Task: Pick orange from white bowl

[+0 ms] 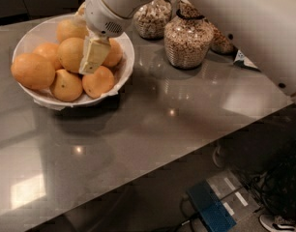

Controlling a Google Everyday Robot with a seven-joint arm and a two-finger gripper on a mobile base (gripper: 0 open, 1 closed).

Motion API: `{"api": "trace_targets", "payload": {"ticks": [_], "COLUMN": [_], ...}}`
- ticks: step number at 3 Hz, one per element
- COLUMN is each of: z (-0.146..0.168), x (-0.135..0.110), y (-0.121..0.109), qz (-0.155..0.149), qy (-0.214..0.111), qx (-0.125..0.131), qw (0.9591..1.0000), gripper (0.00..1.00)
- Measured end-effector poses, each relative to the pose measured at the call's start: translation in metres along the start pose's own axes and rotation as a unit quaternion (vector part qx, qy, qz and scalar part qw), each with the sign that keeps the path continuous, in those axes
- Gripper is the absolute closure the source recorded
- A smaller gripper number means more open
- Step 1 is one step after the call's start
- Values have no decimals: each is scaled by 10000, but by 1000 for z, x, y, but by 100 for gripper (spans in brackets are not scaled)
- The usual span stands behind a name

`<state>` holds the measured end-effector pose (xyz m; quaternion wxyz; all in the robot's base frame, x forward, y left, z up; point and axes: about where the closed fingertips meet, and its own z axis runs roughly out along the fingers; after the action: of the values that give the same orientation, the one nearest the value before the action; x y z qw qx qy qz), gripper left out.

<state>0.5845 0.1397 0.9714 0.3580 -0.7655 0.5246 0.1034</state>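
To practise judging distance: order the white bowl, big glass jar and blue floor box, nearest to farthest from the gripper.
Gripper hovers over the oranges.
1. White bowl, directly beneath.
2. Glass jar, image right.
3. Blue box, floor, lower right.

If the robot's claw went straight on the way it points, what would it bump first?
Probably the orange at the front of the white bowl. The claw points down into the pile, its tip above that fruit. Depth is unclear, so the middle orange beside it might come first.
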Motion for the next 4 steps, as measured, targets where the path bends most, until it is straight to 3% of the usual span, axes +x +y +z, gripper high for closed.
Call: {"api": "trace_targets", "payload": {"ticks": [2, 4], "z": [20, 21], "x": [10, 9], "y": [-16, -16], "qz": [61, 61], "qy": [-44, -47], "qx": [30, 26], "qw": [10000, 10000], "gripper": [31, 25]}}
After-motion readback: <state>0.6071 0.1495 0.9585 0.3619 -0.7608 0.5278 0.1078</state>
